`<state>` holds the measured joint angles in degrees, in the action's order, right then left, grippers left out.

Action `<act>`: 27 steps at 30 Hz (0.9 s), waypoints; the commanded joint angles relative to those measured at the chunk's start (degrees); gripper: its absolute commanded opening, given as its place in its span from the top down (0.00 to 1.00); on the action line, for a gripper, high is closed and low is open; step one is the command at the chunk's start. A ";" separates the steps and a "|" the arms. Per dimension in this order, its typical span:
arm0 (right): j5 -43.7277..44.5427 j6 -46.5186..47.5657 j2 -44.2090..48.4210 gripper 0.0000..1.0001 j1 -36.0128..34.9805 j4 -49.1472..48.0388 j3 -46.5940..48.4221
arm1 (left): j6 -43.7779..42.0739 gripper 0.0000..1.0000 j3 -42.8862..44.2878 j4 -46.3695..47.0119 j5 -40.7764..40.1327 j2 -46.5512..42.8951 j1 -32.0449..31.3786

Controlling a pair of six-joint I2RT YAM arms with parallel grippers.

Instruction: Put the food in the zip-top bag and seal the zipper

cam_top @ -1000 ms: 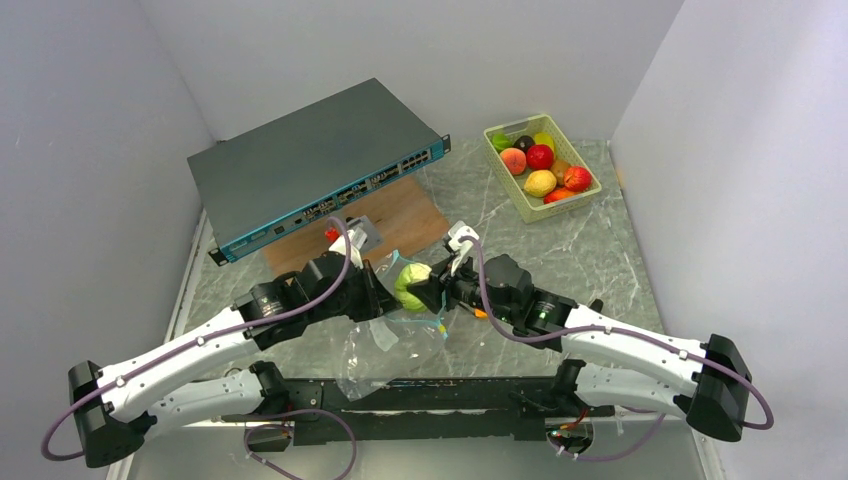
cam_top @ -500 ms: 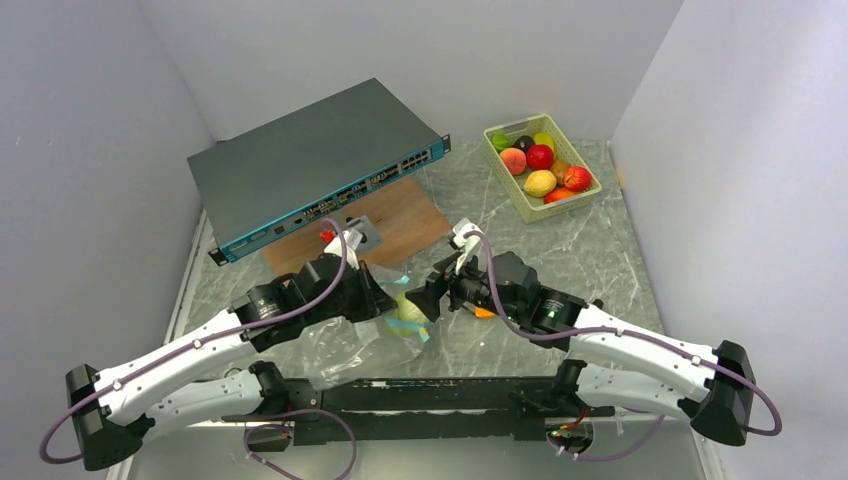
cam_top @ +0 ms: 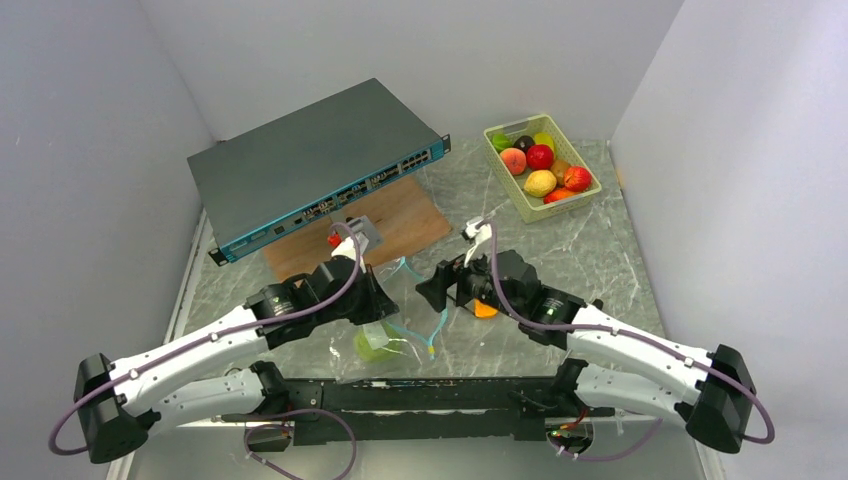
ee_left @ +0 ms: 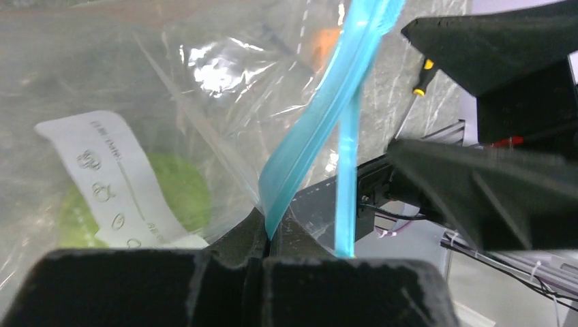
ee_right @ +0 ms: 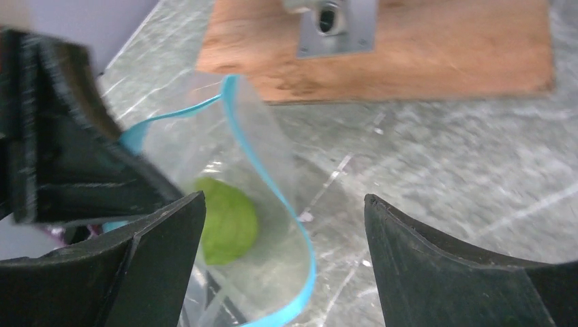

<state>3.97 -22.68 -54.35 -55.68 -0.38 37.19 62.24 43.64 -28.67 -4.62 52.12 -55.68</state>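
The clear zip-top bag (cam_top: 385,335) hangs open between my grippers, and its teal zipper (ee_left: 320,129) curves round the mouth. My left gripper (ee_left: 272,228) is shut on the zipper edge and holds it up. A green cabbage (cam_top: 372,343) lies inside the bag, behind the white label (ee_left: 116,184); it also shows in the right wrist view, cabbage (ee_right: 228,218). My right gripper (ee_right: 284,197) stands open and holds nothing, just right of the bag mouth (cam_top: 432,288). More food, a peach (cam_top: 513,160), an apple (cam_top: 540,156) and a lemon (cam_top: 540,183), sits in the basket.
The pale green basket (cam_top: 565,202) stands at the back right. A grey network switch (cam_top: 310,170) lies at the back left, partly over a wooden board (cam_top: 400,225). An orange tool handle (cam_top: 485,310) lies under my right gripper.
My right gripper let go of the cabbage, which dropped into the bag and slid down toward the near edge. The gripper opened and drew back a little to the right.
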 commanded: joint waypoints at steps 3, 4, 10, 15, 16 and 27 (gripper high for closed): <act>-6.06 -9.44 2.52 0.13 11.92 0.07 -4.58 | -0.05 1.00 0.40 2.81 -0.31 1.45 0.13; -6.38 -9.62 2.75 0.12 13.56 1.32 -4.96 | -0.08 1.00 0.40 2.97 -0.15 1.17 0.13; -4.85 -10.28 3.20 0.09 17.74 5.32 -4.38 | 0.23 1.00 0.13 2.88 -0.88 -1.13 0.13; 5.73 -12.27 -1.82 0.07 19.32 10.51 1.44 | 1.09 1.00 0.13 0.94 -1.98 -2.30 0.11; 7.70 -12.63 -2.99 0.06 19.76 11.71 3.15 | 1.15 1.00 0.18 0.72 -1.95 -2.49 0.11; 14.34 -14.32 -13.15 0.07 33.48 12.21 17.11 | -1.05 1.00 3.58 -1.25 -0.88 -6.56 0.12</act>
<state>14.98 -35.75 -64.66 -26.96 12.99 48.45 62.48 43.90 -30.37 -5.39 47.20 -55.68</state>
